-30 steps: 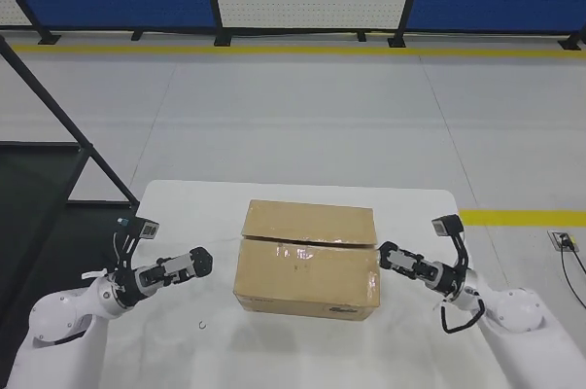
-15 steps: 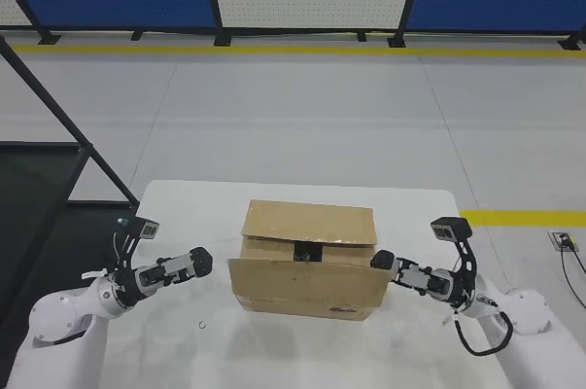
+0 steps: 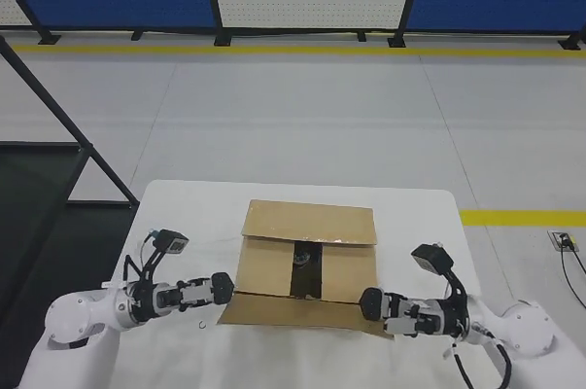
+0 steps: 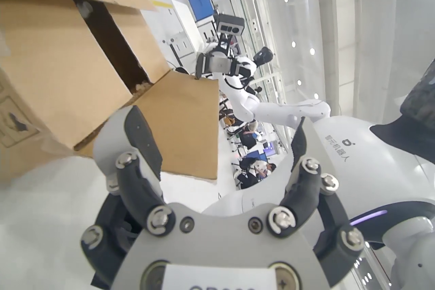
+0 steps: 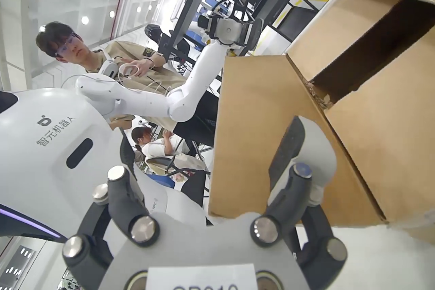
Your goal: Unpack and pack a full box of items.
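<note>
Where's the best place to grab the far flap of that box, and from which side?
Pinch the far flap at the middle of its free edge, coming from the robot's side. It lies nearly flat, hinged at the back, and the dark gap under that edge should admit a finger.

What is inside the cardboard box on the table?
Through the narrow gap between the inner flaps of the cardboard box, something small and dark shows, too unclear to name. The flaps cover everything else inside.
</note>
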You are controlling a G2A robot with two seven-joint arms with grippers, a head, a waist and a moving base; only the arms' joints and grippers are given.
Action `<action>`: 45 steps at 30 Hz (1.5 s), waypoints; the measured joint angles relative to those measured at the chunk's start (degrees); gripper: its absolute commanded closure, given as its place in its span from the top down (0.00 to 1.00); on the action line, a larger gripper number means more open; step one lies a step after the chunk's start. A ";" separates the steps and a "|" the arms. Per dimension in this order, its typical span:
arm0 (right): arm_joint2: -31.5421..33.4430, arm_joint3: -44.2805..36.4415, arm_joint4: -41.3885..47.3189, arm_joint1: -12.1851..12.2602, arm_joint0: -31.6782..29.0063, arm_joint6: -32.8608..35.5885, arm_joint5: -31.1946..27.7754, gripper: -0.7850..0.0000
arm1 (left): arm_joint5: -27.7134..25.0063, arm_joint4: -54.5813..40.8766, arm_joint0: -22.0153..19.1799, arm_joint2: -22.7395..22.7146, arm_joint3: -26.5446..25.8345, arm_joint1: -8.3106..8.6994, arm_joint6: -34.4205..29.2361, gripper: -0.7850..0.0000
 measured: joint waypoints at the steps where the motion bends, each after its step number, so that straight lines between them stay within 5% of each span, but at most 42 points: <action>1: -0.36 0.00 -0.21 0.28 -0.01 -0.14 -0.15 1.00 | 0.09 0.77 0.12 0.48 -0.43 0.11 -0.04 1.00; 12: -5.59 3.33 -1.90 3.19 1.85 -1.78 -1.76 1.00 | 0.36 4.54 1.30 4.82 -1.88 1.65 -0.30 1.00; 17: -5.64 6.94 5.43 3.21 2.86 -2.45 -2.44 1.00 | -1.03 5.36 1.16 6.28 -0.66 2.14 1.08 1.00; 27: -5.68 6.57 4.06 3.18 2.75 -2.69 -2.14 1.00 | -1.80 5.58 1.19 7.24 -0.45 2.33 1.86 1.00; 36: -8.48 6.42 5.51 1.37 6.39 -12.00 12.36 1.00 | -1.62 6.00 2.31 7.81 -1.69 2.59 4.42 1.00; 45: -11.89 10.56 5.57 -0.97 11.75 -18.17 20.64 1.00 | -2.30 4.21 2.58 7.80 -0.91 3.11 4.10 1.00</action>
